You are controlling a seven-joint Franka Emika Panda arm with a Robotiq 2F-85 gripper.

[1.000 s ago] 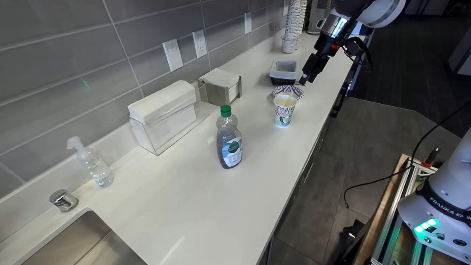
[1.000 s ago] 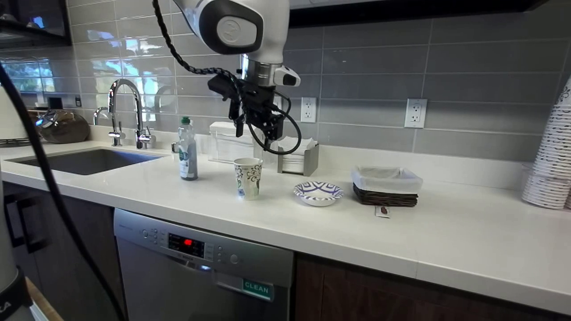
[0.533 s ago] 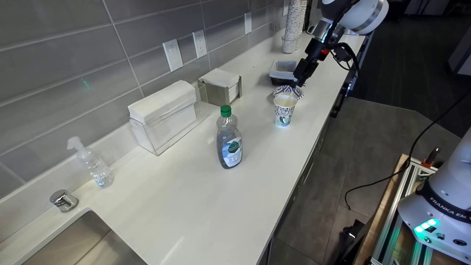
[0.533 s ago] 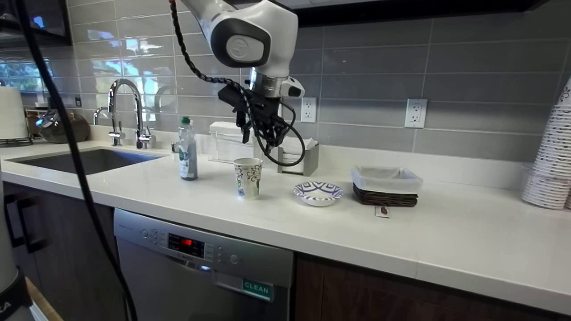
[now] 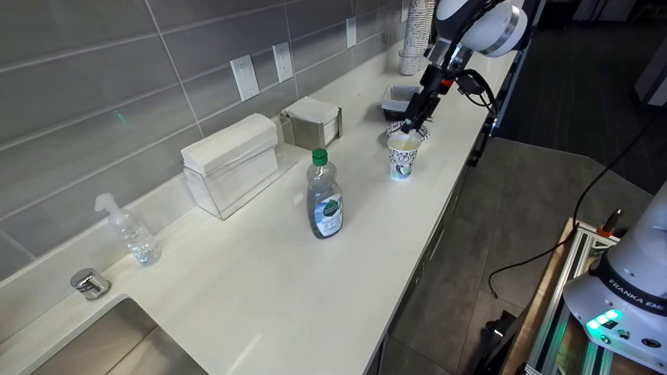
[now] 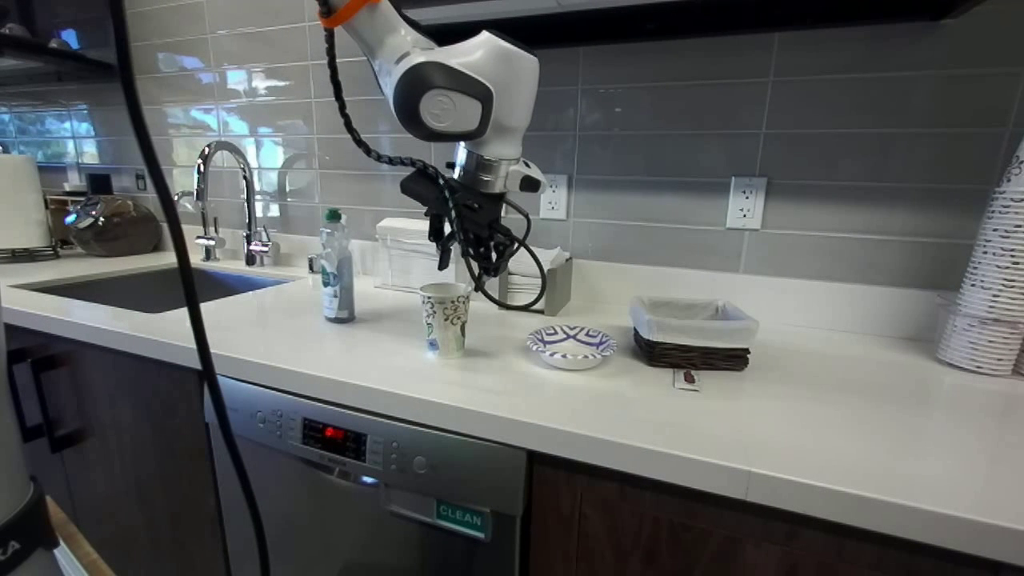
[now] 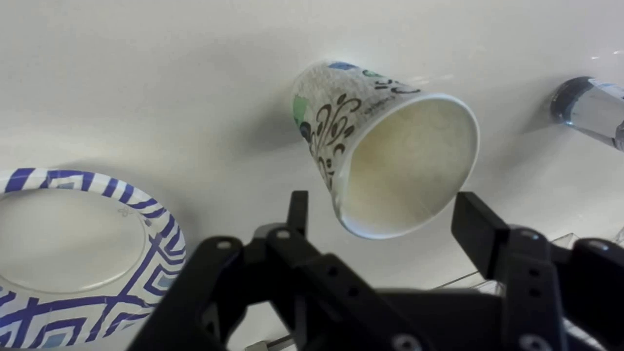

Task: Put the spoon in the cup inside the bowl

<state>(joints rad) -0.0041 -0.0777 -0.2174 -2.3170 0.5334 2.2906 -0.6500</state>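
1. Over the last second I've swung in on the cup [image 7: 385, 151]: the end effector [image 7: 380, 209] sits lower in both exterior views, and in an exterior view its tips have gone from beside the lined basket [image 5: 397, 105] to just above the cup's far rim.
2. Nothing on the bench [image 5: 281, 291] has shifted that I can see. The cup stands upright; the bowl [image 6: 571, 346] lies apart from it, to its right in an exterior view and at the lower left of the wrist view.
3. My jaws are spread wide and hold nothing; the cup's mouth shows between them in the wrist view. How far off it is in depth, I can't tell.
4. I can't make out the spoon in any view. Looking into the cup, I find only a pale, yellowish inside.
5. So I read this as lining up on the cup, with the placing in the bowl not yet done. My worry is the jaw at the right of the wrist view: it shows right by the rim, and a cup this light, I'd guess, would tip easily.
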